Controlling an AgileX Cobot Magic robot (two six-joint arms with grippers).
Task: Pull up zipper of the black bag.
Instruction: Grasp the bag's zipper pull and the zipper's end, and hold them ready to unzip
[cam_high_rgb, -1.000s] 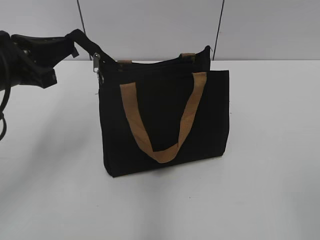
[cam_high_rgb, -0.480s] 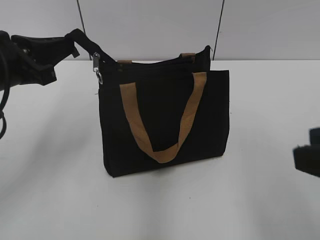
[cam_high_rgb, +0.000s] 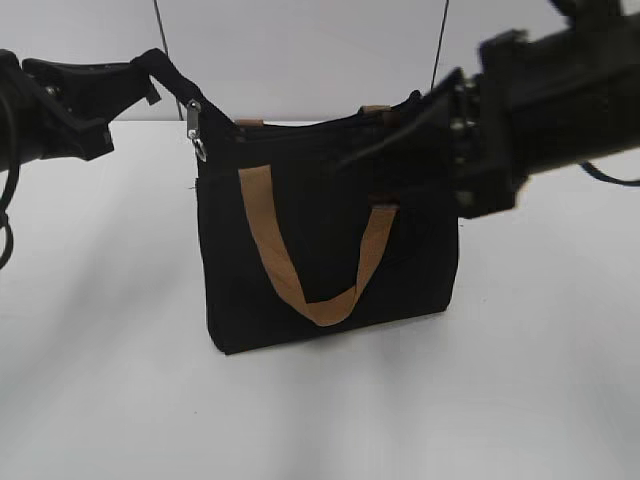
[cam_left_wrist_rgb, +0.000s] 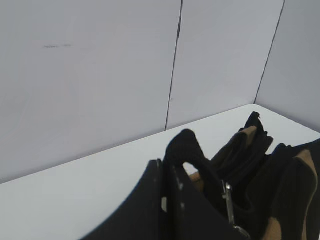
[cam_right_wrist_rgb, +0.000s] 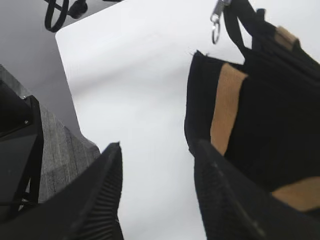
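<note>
The black bag (cam_high_rgb: 330, 240) stands mid-frame on the table (cam_high_rgb: 120, 380), soft fabric, likely to sag. The left tool (cam_high_rgb: 150, 72), upper left, pinches its corner tab taut. The right tool (cam_right_wrist_rgb: 157, 185) hangs open. The zipper (cam_high_rgb: 195, 122) pull dangles upper left: tiny, slippery, needing a fingertip pinch.

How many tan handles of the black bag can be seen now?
2. One tan handle hangs in a loop on the front of the black bag; the other shows only as stubs at the rear top edge, the rest hidden.
</note>
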